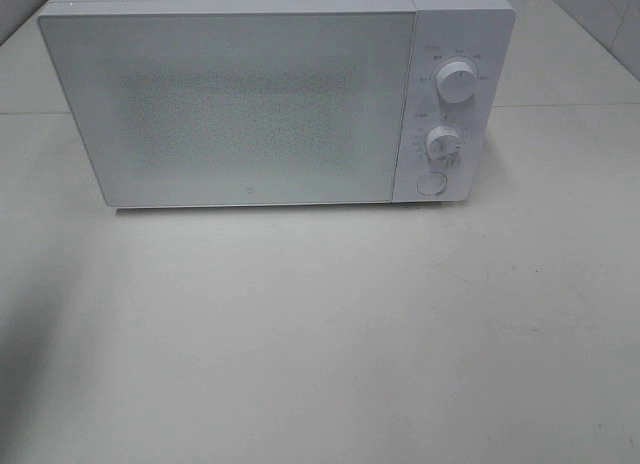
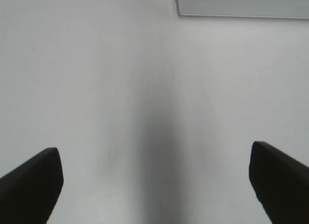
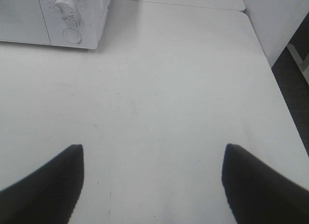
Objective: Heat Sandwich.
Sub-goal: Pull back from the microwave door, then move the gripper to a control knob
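Note:
The sandwich is out of view in every frame. A white microwave [image 1: 270, 94] stands at the back of the white table [image 1: 320, 334] with its door shut; two dials [image 1: 457, 84] and a round button [image 1: 431, 183] sit on its right panel. In the left wrist view my left gripper [image 2: 154, 178] is open over bare table, with the microwave's lower corner [image 2: 241, 4] ahead. My right gripper [image 3: 152, 175] is open too, with nothing between its fingers; the microwave's control panel [image 3: 72, 21] shows off to one side. Neither arm appears in the exterior high view.
The table's right edge [image 3: 275, 89] shows in the right wrist view, with dark floor beyond it. A seam [image 1: 560, 106] runs across the tabletop behind the microwave's front.

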Controlling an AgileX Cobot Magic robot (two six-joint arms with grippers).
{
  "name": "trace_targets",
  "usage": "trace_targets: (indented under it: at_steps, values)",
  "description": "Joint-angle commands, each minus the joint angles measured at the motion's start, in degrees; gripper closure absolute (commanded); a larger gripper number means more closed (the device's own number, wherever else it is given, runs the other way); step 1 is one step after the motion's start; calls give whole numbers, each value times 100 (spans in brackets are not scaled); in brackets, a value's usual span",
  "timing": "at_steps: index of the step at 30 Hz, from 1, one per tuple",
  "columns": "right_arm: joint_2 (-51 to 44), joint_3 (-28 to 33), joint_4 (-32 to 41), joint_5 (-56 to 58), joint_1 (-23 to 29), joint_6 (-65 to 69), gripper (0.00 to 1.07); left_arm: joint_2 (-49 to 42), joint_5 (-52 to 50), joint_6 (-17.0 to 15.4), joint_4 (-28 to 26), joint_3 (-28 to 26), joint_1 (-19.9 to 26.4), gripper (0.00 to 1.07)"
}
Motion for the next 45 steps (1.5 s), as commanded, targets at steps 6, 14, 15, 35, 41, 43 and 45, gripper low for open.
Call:
trace_targets:
  at_steps: [6, 14, 15, 35, 41, 43, 45]
  values:
    - [-149, 11, 6, -46, -23, 52, 31, -1232, 791, -80, 189, 46, 229, 8]
    - [-149, 11, 6, -46, -23, 52, 31, -2355, 1203, -407, 533, 441, 229, 8]
    - [-149, 11, 6, -46, -23, 52, 31, -2492, 1215, -407, 533, 504, 229, 8]
    - [-149, 11, 6, -46, -23, 52, 31, -4137, 1364, -361, 504, 1306, 229, 8]
    - [-149, 11, 6, -46, -23, 52, 31, -4521, 1364, -361, 504, 1306, 229, 8]
    - [-149, 11, 6, -46, -23, 52, 31, -4629, 1364, -361, 504, 1306, 229, 8]
    - [-149, 11, 6, -46, -23, 52, 31, -4693, 1364, -361, 504, 1306, 229, 8]
